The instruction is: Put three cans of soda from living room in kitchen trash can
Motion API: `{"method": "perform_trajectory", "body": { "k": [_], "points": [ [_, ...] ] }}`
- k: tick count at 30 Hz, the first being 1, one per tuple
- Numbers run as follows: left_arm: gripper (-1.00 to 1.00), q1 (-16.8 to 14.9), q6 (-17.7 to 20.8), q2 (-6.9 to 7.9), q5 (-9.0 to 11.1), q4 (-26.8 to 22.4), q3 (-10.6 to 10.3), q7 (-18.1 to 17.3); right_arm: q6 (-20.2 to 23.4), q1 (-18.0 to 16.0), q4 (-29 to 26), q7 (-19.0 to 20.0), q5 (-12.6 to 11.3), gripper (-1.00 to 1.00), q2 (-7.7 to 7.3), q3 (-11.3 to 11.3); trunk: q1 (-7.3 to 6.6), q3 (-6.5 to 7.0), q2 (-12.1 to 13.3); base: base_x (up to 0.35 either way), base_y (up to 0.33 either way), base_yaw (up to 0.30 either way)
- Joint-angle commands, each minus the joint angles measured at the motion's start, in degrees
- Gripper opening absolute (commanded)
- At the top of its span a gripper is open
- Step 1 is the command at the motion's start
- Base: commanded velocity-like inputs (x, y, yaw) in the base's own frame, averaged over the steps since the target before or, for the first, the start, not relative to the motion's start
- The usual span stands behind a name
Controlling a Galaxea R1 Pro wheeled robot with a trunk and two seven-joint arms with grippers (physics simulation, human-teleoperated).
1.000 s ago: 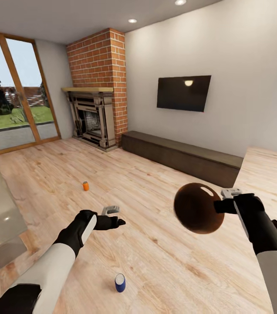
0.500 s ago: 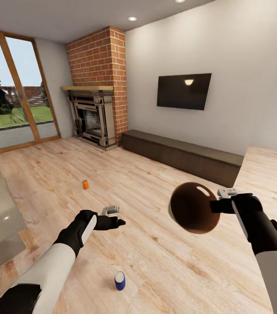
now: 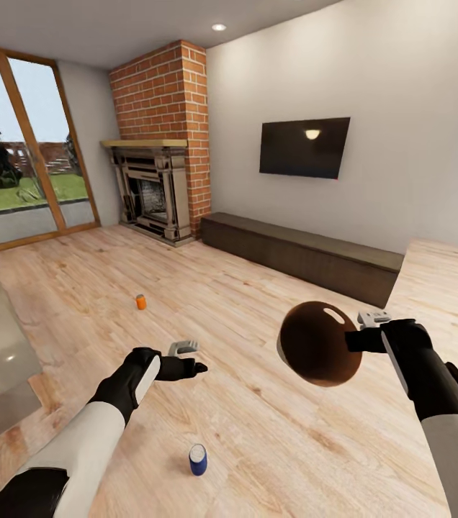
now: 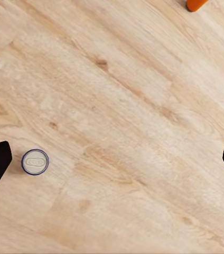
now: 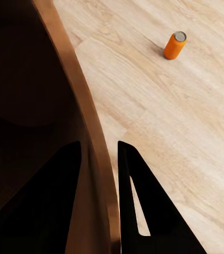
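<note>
1. The right claw (image 3: 362,338) is clenched on the rim of the tash can (image 3: 319,343), holding it in the air with its copper-brown inside turned toward the head camera; the right wrist view shows one finger on each side of the rim.
2. The left claw (image 3: 186,357) hangs released over the floor (image 3: 258,417), its fingertips well apart in the left wrist view.
3. One orange can of soda (image 3: 141,302) stands upright on the floor in the living room, well ahead of the left claw.
4. A blue can (image 3: 198,459) stands nearer the robot.
5. Judged step: approaching the blue can. Next, the left claw must reach and close around it.
</note>
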Motion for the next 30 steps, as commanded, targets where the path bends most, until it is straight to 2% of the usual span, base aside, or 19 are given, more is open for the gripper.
{"method": "perform_trajectory", "body": {
  "k": [1,9,11,15,20,25,30],
  "points": [
    [1.00,0.0,0.0,0.00,0.0,0.0,0.0,0.0,0.1,0.0,0.0,0.3,-0.7,-1.00,0.03,0.0,0.22,-0.17,-0.4,0.000,0.000,0.000],
    [1.00,-0.1,-0.1,0.00,-0.1,0.5,-0.1,0.5,0.1,0.0,0.0,0.4,-0.7,-1.00,0.21,0.2,1.98,-1.61,-3.6,0.000,0.000,0.000],
    [1.00,-0.2,0.1,0.00,-0.2,1.0,-0.1,1.7,0.2,0.0,-0.2,0.4,-0.7,-1.00,0.19,0.2,2.42,-1.97,-4.4,0.000,0.000,0.000],
    [1.00,-0.6,0.7,0.02,-0.2,1.6,-0.1,6.2,2.2,0.0,-2.7,0.3,-0.7,-1.00,0.14,0.2,3.30,-2.69,-6.0,0.000,0.000,0.000],
    [1.00,-1.5,1.2,0.31,-0.3,1.9,-0.1,11.1,2.4,0.2,-6.2,0.1,-0.7,-1.00,0.18,0.2,4.39,-3.58,-8.0,0.000,0.000,0.000],
    [1.00,-1.8,1.4,0.36,-0.4,2.1,-0.1,12.3,2.4,0.2,-7.2,-0.1,-0.7,-1.00,0.14,0.2,5.49,-4.48,-10.0,0.000,0.000,0.000],
    [1.00,-1.9,1.4,0.34,-0.5,2.8,-0.4,12.7,2.4,0.2,-7.4,-0.2,0.6,-1.00,0.22,2.3,6.59,-5.38,-12.1,0.000,0.000,0.000]
  ]
}}
